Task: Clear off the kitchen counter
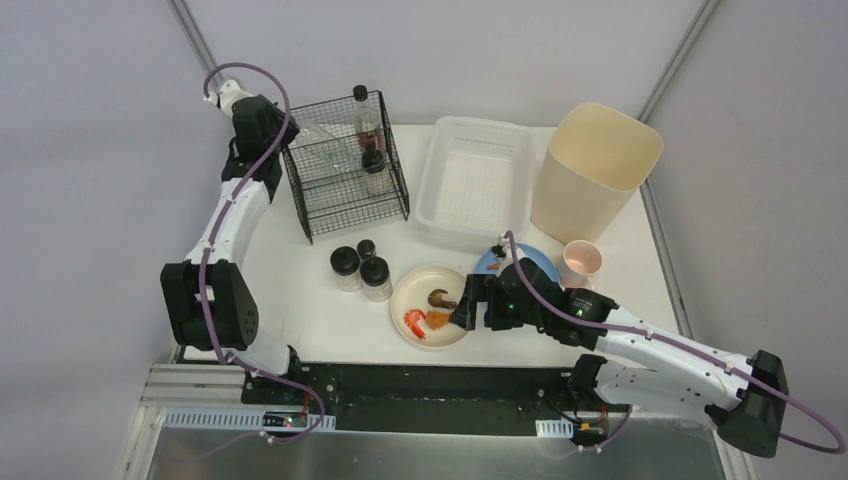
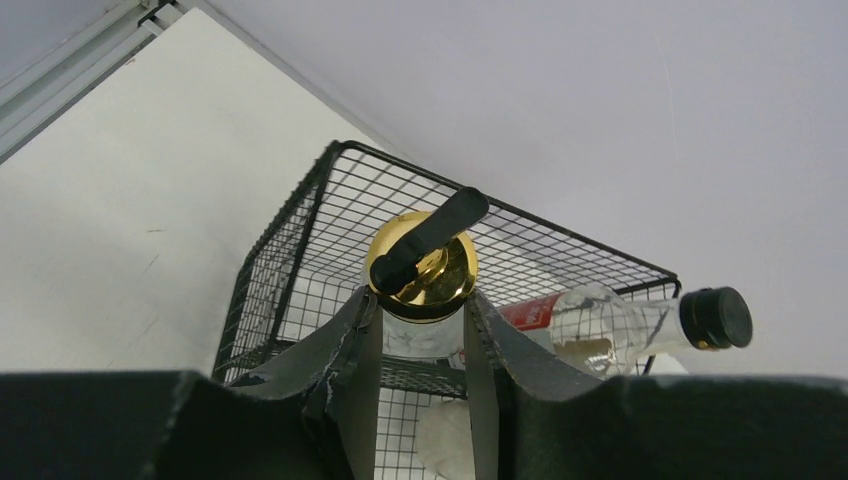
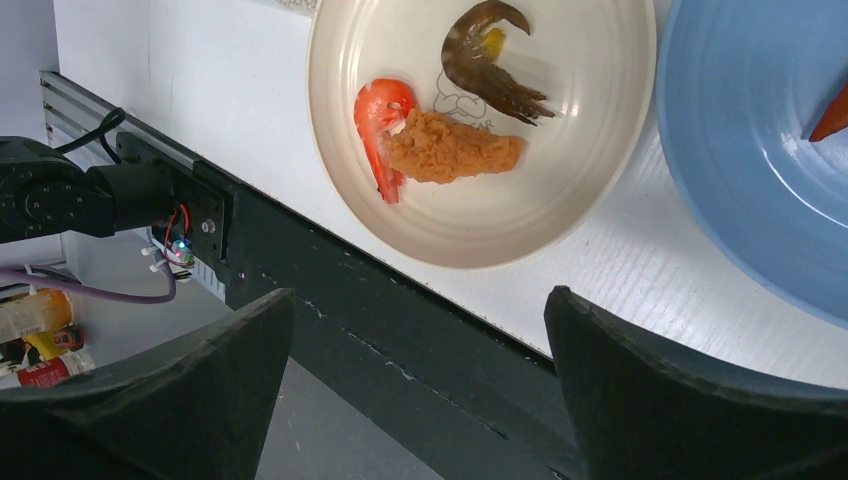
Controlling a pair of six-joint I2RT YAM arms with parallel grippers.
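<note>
I am looking first at the white worktop (image 1: 300,300), which is lying under and ahead of both arms and carrying a good deal yet, so I judge the clearing far from done. The left fingers (image 2: 370,325) are gripping the neck of a gold-capped bottle (image 2: 420,270), narrow and tight just under its black lever. Directly beyond them the black wire basket (image 2: 300,230) is standing, with a clear black-capped bottle (image 2: 620,320) leaning inside it off to their right. I take the step in hand to be settling the gold-capped bottle in that basket. I cannot tell whether its base is resting on anything. To do it well I am planning to keep it slanted, settle it in the basket clear of the other bottle, and let go only once it is resting there. The right fingers (image 1: 462,312) are standing wide apart and holding nothing, hovering over the near edge of the cream plate (image 3: 600,130). An orange shrimp (image 3: 378,125), a fried piece (image 3: 450,150) and a dark scrap (image 3: 490,70) are lying on it ahead of them. The blue plate (image 3: 760,180) is sitting just to their right. The black-lidded jars (image 1: 360,270) are waiting to their left.
</note>
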